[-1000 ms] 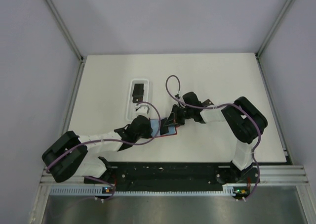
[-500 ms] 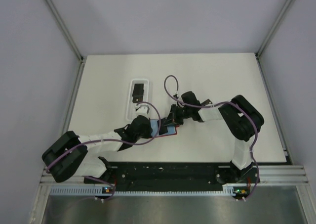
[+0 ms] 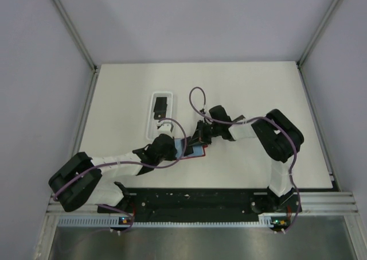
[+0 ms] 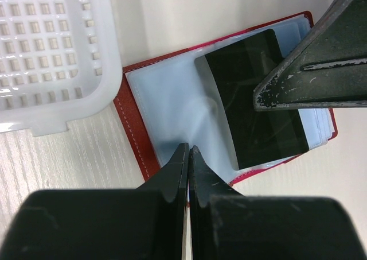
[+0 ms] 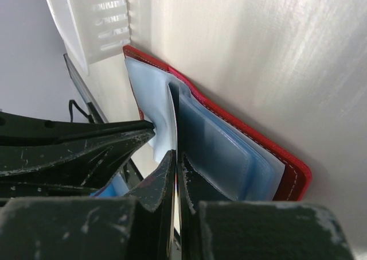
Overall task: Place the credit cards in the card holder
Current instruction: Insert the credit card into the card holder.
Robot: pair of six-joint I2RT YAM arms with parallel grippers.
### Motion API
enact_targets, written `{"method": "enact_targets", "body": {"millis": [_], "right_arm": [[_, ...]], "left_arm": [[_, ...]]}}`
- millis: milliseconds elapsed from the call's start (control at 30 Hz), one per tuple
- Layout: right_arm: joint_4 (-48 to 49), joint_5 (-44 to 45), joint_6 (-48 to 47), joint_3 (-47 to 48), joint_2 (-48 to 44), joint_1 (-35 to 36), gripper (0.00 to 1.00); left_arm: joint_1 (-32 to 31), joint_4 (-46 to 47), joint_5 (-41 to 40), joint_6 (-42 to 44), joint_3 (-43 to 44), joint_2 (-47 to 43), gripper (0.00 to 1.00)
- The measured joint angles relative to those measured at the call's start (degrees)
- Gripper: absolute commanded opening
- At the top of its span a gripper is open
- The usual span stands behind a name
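**Ana:** Grey walls (image 3: 172, 19) around a white tabletop (image 3: 258, 88); where does the card holder sit?

**Ben:** Near the middle; the card holder (image 4: 160, 105) lies open, pale inside up, just right of the near end of the white tray (image 4: 57, 42); both arms meet over it.

**Ana:** And the claws?

**Ben:** The left claw (image 4: 188, 152) has its fingers together, tips down on the pale inside at the edge of a page; I judge it is pinning the holder flat, though whether it nips a plastic leaf I cannot tell; the right claw (image 5: 175, 156) is clamped on a black credit card (image 4: 246, 105), which its own wrist camera sees edge-on.

**Ana:** Is that card in?

**Ben:** Partly at best, I'd say; from the left wrist it lies across the clear sleeves of the other page; whether it is inside a pocket or only on top is not plain; it has not been let go.

**Ana:** So what is left?

**Ben:** Seat this card fully and release it; then fetch any others; a dark item (image 3: 161, 106) lies in the far part of the tray, maybe another card, too small to be sure; I see no card fully stowed, so the job looks early to midway.
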Motion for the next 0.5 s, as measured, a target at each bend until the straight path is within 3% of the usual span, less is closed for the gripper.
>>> {"method": "enact_targets", "body": {"millis": [500], "right_arm": [[3.02,-0.22,0.59,1.95,2.71,2.49,0.0]], "left_arm": [[0.22,-0.46,-0.24,0.0,0.0,-0.26,0.0]]}}
